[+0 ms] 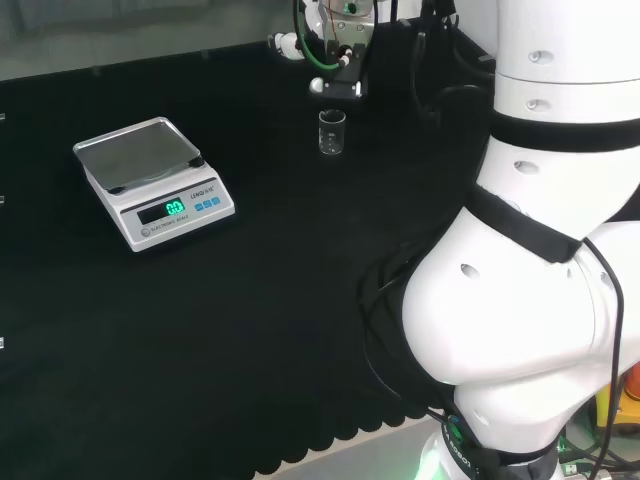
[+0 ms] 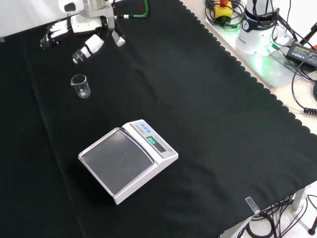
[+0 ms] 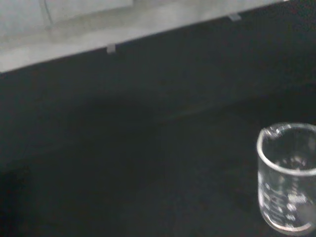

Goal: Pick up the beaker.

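glass beaker (image 2: 80, 85) upright on black cloth (image 2: 198, 99), just below hand (image 2: 74, 27); fingers relaxed, holding nothing.

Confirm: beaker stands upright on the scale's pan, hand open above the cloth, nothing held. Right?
Not quite. The beaker stands upright on the black cloth, apart from the scale, whose pan is bare; the front view shows it. The rest holds: the hand is open above the cloth, holding nothing.

Small clear glass beaker (image 1: 332, 132) (image 2: 81, 86) (image 3: 289, 178) stood upright on the black surface (image 2: 198, 99), open mouth up, pour spout on its rim, printed graduations on its side, looked empty, nothing touching it.
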